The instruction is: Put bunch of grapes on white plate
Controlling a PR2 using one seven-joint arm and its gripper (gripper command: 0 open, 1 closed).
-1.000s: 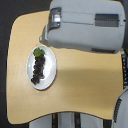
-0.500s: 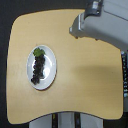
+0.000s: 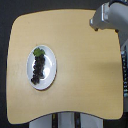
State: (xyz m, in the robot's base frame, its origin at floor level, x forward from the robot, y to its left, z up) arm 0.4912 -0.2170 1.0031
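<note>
The grapes [image 3: 37, 68] lie on the plate [image 3: 51, 75] on the counter [image 3: 85, 70], so the task looks done; the end effector [image 3: 102, 22] hangs well apart, its jaws unreadable.

A single PR2 arm [image 3: 111, 16] reaches into the exterior view from the upper corner on the exterior view's right, its grey and white casing blurred. Only a blocky section of forearm or wrist is visible, angled slightly downward toward the exterior view's left. The gripper cannot be made out, and nothing is seen in its grasp.
</note>
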